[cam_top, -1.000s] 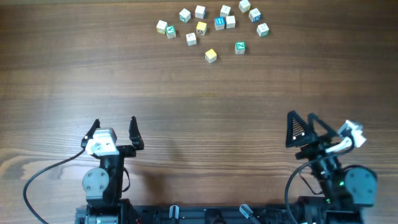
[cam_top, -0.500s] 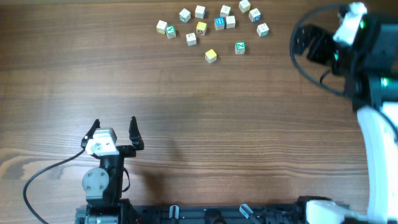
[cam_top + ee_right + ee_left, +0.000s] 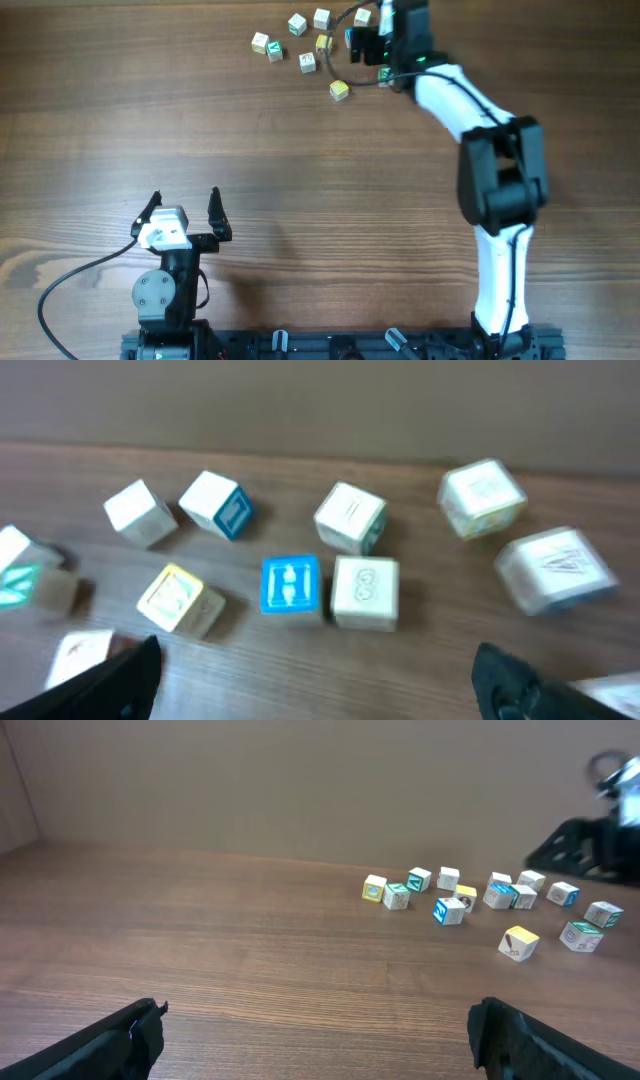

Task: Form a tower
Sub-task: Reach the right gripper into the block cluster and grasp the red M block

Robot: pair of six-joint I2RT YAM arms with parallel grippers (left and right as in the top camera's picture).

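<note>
The right arm is now reaching far out from where it was sitting, and the right gripper is hanging wide open, holding nothing, just behind the yellow cube. The other cubes are lying one by one around it, with no tower yet. The left gripper is staying open, far from the yellow cube, with bare table between.

Dark brown wood-grain table under soft even light, plain dull brown wall behind its far edge.
</note>
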